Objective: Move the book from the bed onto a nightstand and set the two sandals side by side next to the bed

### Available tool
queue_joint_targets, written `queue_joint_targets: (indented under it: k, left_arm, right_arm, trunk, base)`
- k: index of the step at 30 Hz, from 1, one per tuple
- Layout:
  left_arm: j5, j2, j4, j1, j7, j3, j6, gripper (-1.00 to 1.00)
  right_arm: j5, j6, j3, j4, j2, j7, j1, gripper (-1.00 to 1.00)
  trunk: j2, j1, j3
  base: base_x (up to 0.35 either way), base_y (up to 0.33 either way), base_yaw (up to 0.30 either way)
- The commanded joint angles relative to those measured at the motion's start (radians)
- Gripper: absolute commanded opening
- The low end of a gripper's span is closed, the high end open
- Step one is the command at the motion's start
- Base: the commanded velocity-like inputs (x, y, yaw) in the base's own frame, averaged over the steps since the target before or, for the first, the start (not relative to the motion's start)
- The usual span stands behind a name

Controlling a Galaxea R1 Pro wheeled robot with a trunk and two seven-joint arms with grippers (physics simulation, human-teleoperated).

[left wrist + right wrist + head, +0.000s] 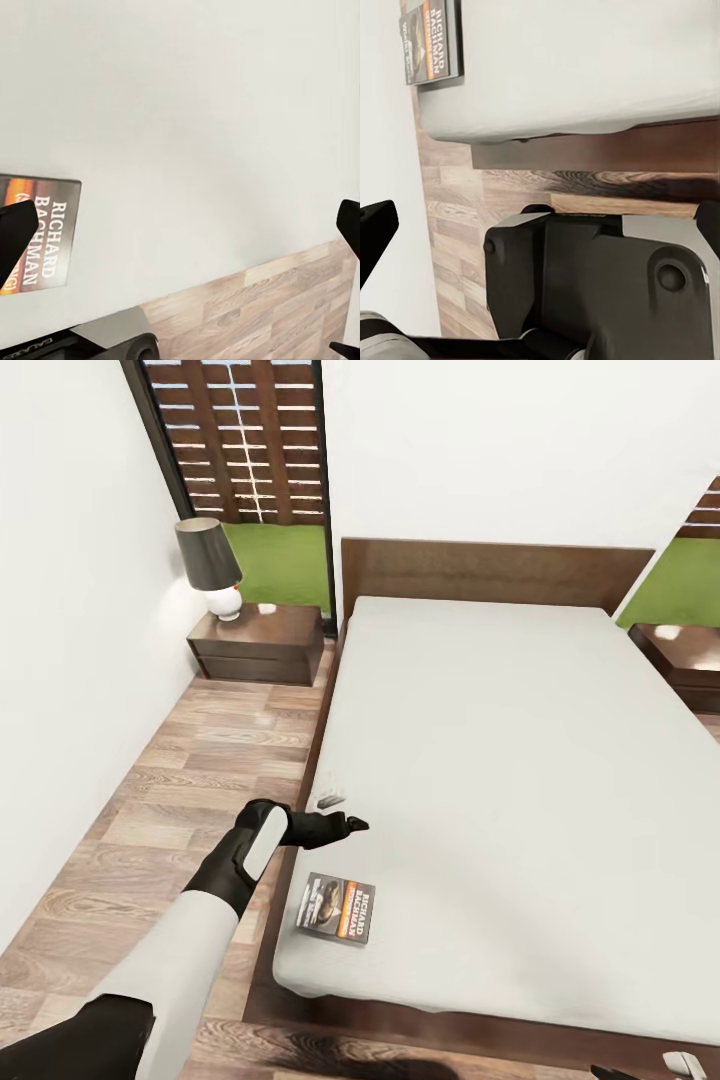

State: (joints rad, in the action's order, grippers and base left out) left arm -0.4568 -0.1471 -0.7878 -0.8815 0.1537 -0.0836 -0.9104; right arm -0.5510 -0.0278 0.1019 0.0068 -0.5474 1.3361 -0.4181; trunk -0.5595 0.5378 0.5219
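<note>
- On the bed (520,760), near its foot-end corner on the robot's left, the book (337,907) lies flat on the light grey mattress cover, dark cover up, orange band and white lettering showing.
- Left gripper (352,824) hovers over the mattress edge, just beyond the book and apart from it; left wrist view shows its fingers (16,223) spread wide, nothing between them, the book (41,236) partly behind one finger.
- Right gripper (540,225): fingertips sit at opposite edges of the right wrist view, spread wide and empty, over the robot's dark base; the book (431,41) shows far off on the mattress corner.
- Nightstand (258,643) stands against the wall at the left of the headboard, carrying a lamp (212,565) with a dark shade.
- Second nightstand (685,660) shows partly at the bed's other side.
- Wood-plank floor (180,800) runs between the bed and the white wall.
</note>
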Motion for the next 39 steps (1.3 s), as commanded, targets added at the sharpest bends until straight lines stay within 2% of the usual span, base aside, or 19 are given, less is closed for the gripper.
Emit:
queue_joint_targets:
  k: [1, 39]
  left_arm:
    - [0.008, 0.0, 0.001, -0.001, 0.007, 0.001, -0.003, 1.0]
    - [0.006, 0.004, 0.005, -0.001, 0.007, 0.002, -0.002, 1.0]
  right_arm:
    - [-0.007, -0.003, 0.009, 0.001, 0.0, 0.003, -0.001, 1.0]
    - [-0.007, -0.003, 0.009, 0.001, 0.0, 0.003, -0.001, 1.0]
  trunk:
    - [-0.009, 0.004, 0.004]
    - [-0.275, 0.15, 0.123]
  base:
    - [0.0, 0.0, 0.0]
    - [0.0, 0.0, 0.0]
